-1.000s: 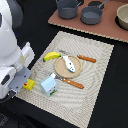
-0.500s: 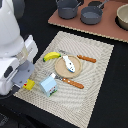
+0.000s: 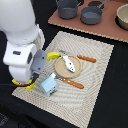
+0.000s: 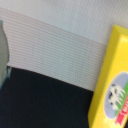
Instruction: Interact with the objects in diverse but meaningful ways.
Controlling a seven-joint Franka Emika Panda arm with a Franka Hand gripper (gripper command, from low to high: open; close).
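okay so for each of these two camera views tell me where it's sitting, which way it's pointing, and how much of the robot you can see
Exterior view: off the arm, above, looking down at the woven placemat, milk carton and pots; the white arm fills the exterior view's left.
Wrist view: on the wrist, close over the placemat's edge and a yellow packet; no fingers clearly show.
Shared: the placemat; the yellow thing by the arm may be that packet.

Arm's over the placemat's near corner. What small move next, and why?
Probably ease the hand down toward the yellow packet. The wrist view shows it close beside the placemat edge, while the milk carton stands next to the arm. I cannot see whether the hand is open, so check first.
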